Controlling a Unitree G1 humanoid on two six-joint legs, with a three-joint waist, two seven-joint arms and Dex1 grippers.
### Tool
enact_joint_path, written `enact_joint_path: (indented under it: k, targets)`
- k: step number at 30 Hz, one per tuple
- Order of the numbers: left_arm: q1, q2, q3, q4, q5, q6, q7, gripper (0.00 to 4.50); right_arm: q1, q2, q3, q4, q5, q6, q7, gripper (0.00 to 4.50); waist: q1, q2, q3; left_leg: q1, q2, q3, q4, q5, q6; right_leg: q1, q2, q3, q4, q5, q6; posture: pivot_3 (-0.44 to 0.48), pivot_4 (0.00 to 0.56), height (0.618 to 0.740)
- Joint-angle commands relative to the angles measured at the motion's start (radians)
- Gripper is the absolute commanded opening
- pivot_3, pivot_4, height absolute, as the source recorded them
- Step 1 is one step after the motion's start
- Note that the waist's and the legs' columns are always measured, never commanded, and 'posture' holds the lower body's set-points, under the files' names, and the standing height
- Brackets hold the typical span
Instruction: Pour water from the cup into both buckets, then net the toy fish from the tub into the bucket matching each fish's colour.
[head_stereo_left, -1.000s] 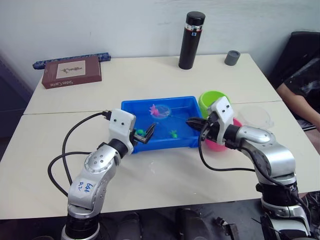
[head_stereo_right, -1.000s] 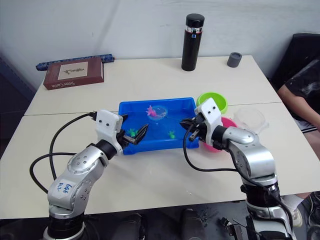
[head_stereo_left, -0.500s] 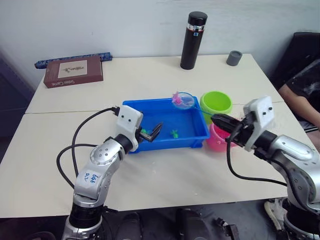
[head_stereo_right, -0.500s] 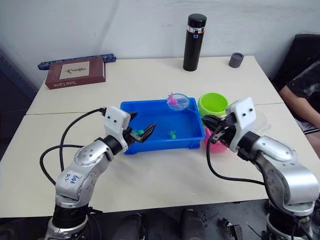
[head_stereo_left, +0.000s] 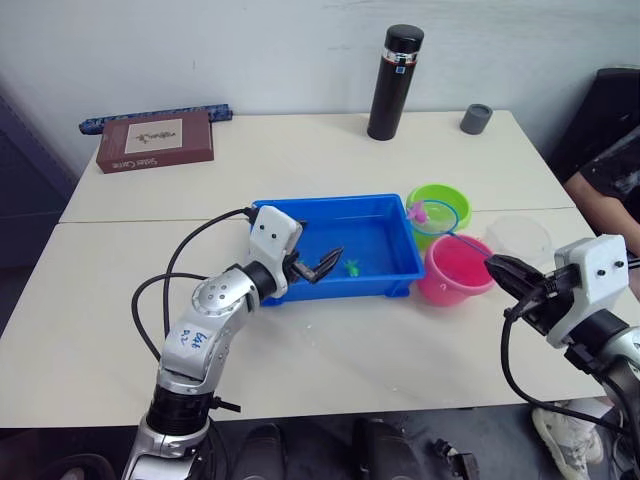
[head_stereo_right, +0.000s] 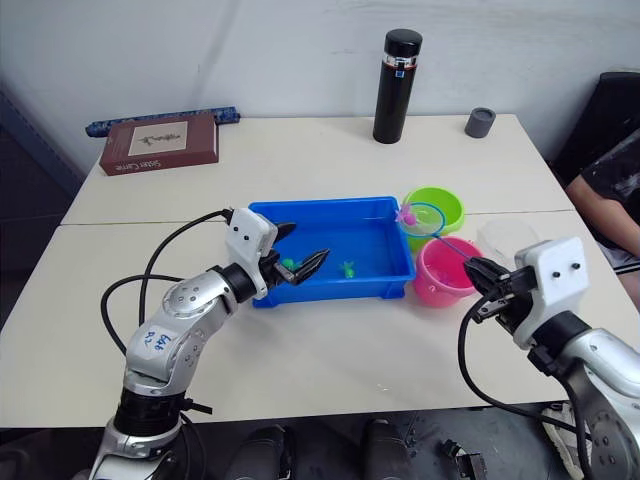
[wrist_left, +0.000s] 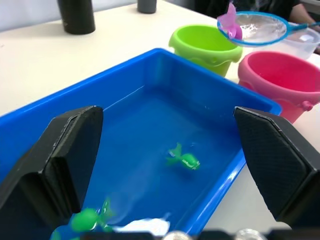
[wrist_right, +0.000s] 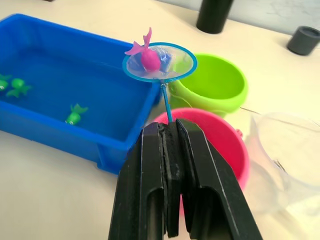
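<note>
With the net (wrist_right: 160, 62) pinched by its stick in the right gripper (wrist_right: 167, 150) and the left gripper (wrist_left: 165, 150) spread over the tub (head_stereo_left: 380, 275), the pink fish (wrist_right: 147, 55), seemingly perched at the rim above the green bucket (wrist_right: 215, 85), could be spilled there instead of the pink bucket (wrist_right: 220, 145).

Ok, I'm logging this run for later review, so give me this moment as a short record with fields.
right gripper: shut on thin light blue stick of blue-rimmed round net
net load: one small pink plastic fish
net position: raised, by lime green round pail and bright pink round pail
left gripper: open, over shallow blue rectangular tub
tub contents: green toy fish
</note>
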Motion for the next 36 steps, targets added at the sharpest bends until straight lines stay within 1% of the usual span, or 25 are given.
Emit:
enact_joint_path:
  k: [1, 3, 5, 10, 15, 18, 21, 24, 29, 36]
  targets:
    - [-0.021, 0.005, -0.009, -0.009, -0.01, -0.03, -0.023, 4.48, 0.038, -0.018, -0.042, -0.009, -0.061, -0.103, -0.016, 0.0, -0.002, 0.0, 0.0, 0.0, 0.0, 0.0, 0.0, 0.0, 0.0, 0.0, 0.0, 0.0, 0.0, 0.0, 0.0, 0.0, 0.15, 0.74]
    - [-0.023, 0.007, -0.009, -0.007, -0.01, -0.032, -0.026, 4.48, 0.08, -0.037, -0.039, 0.007, -0.103, -0.163, 0.003, 0.0, -0.001, 0.0, 0.0, 0.0, 0.0, 0.0, 0.0, 0.0, 0.0, 0.0, 0.0, 0.0, 0.0, 0.0, 0.0, 0.0, 0.15, 0.74]
    - [-0.026, 0.008, -0.009, -0.001, -0.01, -0.034, -0.029, 4.48, 0.118, -0.03, -0.046, 0.024, -0.12, -0.205, 0.008, 0.0, 0.0, 0.0, 0.0, 0.0, 0.0, 0.0, 0.0, 0.0, 0.0, 0.0, 0.001, 0.0, 0.0, 0.0, 0.0, 0.0, 0.15, 0.74]
    - [-0.026, 0.009, -0.011, 0.003, -0.01, -0.038, -0.029, 4.48, 0.245, -0.034, 0.003, 0.065, -0.239, -0.392, 0.05, 0.0, 0.001, 0.0, 0.0, 0.0, 0.0, -0.001, 0.0, 0.0, 0.0, 0.001, 0.001, 0.0, 0.0, 0.0, 0.0, 0.0, 0.15, 0.74]
    - [-0.021, 0.009, -0.01, -0.001, -0.011, -0.036, -0.027, 4.48, 0.322, -0.033, 0.017, 0.122, -0.326, -0.545, 0.073, 0.0, 0.001, 0.0, 0.0, 0.001, 0.0, -0.001, 0.001, 0.0, 0.0, 0.002, 0.001, 0.0, -0.001, 0.0, 0.001, 0.0, 0.15, 0.74]
    - [-0.021, 0.008, -0.01, -0.003, -0.01, -0.035, -0.025, 4.48, 0.335, -0.033, 0.021, 0.15, -0.361, -0.607, 0.076, 0.0, -0.001, 0.0, 0.0, 0.002, 0.0, -0.001, 0.001, 0.0, 0.0, 0.003, 0.001, 0.0, 0.0, 0.0, 0.001, 0.0, 0.15, 0.74]
    - [-0.02, 0.008, -0.01, -0.003, -0.01, -0.035, -0.024, 4.48, 0.351, -0.058, 0.034, 0.193, -0.462, -0.731, 0.076, 0.0, 0.0, 0.0, 0.0, 0.002, 0.0, -0.001, 0.001, 0.0, 0.0, 0.003, 0.001, 0.0, 0.0, 0.0, 0.0, 0.0, 0.15, 0.74]
    - [-0.02, 0.007, -0.01, -0.003, -0.01, -0.035, -0.023, 4.48, 0.352, -0.062, 0.041, 0.218, -0.515, -0.808, 0.069, 0.0, 0.0, 0.0, 0.0, 0.002, 0.0, -0.001, 0.001, 0.0, 0.0, 0.003, 0.001, 0.001, -0.001, 0.0, 0.0, 0.0, 0.15, 0.74]
    - [-0.017, 0.007, -0.012, -0.006, -0.01, -0.034, -0.022, 4.48, 0.369, -0.114, 0.057, 0.271, -0.678, -1.025, 0.064, 0.0, 0.0, 0.0, 0.0, 0.002, 0.0, -0.001, 0.001, 0.0, 0.0, 0.003, 0.001, 0.0, -0.001, 0.0, 0.001, 0.0, 0.15, 0.74]
    - [-0.018, 0.007, -0.012, -0.006, -0.01, -0.033, -0.019, 4.48, 0.385, -0.148, 0.06, 0.375, -0.839, -1.227, 0.011, 0.0, 0.001, 0.0, 0.0, 0.003, 0.0, -0.001, 0.001, 0.001, 0.0, 0.004, 0.001, 0.0, -0.001, 0.0, 0.001, 0.0, 0.15, 0.74]
